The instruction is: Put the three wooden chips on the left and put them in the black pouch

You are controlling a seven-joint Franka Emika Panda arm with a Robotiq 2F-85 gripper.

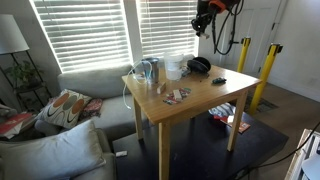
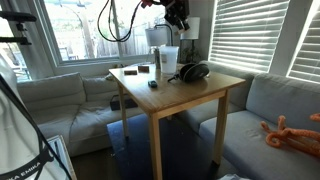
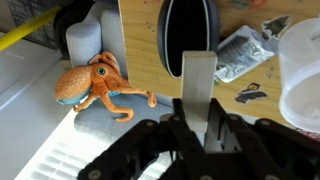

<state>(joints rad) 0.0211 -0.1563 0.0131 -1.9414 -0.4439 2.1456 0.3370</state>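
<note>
In an exterior view, a grey sofa (image 1: 85, 80) stands at far left, then the wooden table (image 1: 200, 100). On the tabletop, a clear plastic tub and a grey metal cup stand at the window side. Two wooden chips (image 1: 177, 95) lie separately nearer the front edge, well apart from the black pouch (image 1: 199, 65). The pouch rests at the far corner, to the right of the tub and cup. The gripper (image 1: 207, 20) hangs high above that corner, holding a pale wooden block. A small flat dark item (image 1: 218, 80) lies just right of the pouch.

In the wrist view, an orange octopus toy (image 3: 95, 80) lies on the sofa at left, and the pouch (image 3: 190, 25) sits on the table beside it. One pale wooden block (image 3: 197, 90) shows below the pouch. The jaws are part open, and the block is seen held between them.
</note>
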